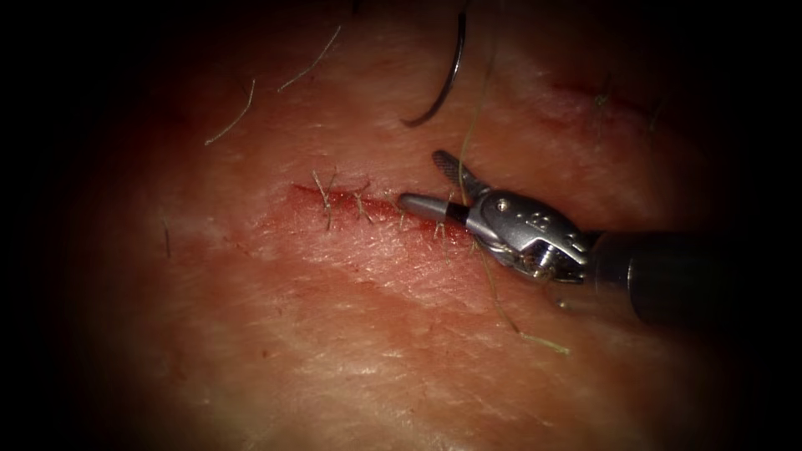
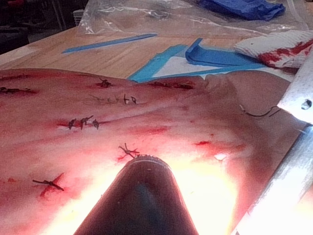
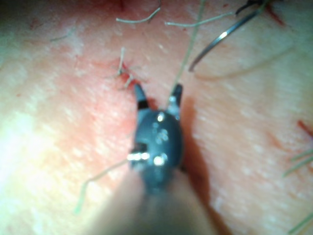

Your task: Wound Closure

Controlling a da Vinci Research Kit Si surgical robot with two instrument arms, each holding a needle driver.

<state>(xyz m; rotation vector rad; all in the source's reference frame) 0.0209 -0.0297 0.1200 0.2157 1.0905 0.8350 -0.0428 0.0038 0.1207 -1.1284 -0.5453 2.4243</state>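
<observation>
The cut point(image 1: 368, 209) has some stitches point(image 1: 324, 200) in it, the needle point(image 1: 447, 79) is held above the tissue point(image 1: 351, 334), and the right tool point(image 1: 430, 179) sits wide open over the cut, holding nothing, thread point(image 1: 468, 125) running between its jaws.

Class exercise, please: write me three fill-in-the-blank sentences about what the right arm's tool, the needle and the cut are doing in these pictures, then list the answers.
1. The jaws of the right arm's tool stand ____, over the cut.
2. The curved needle is held above the ____, apparently by the left tool.
3. A strand of thread runs ____ the two jaws of that tool.

Missing words: open; tissue; between
</observation>
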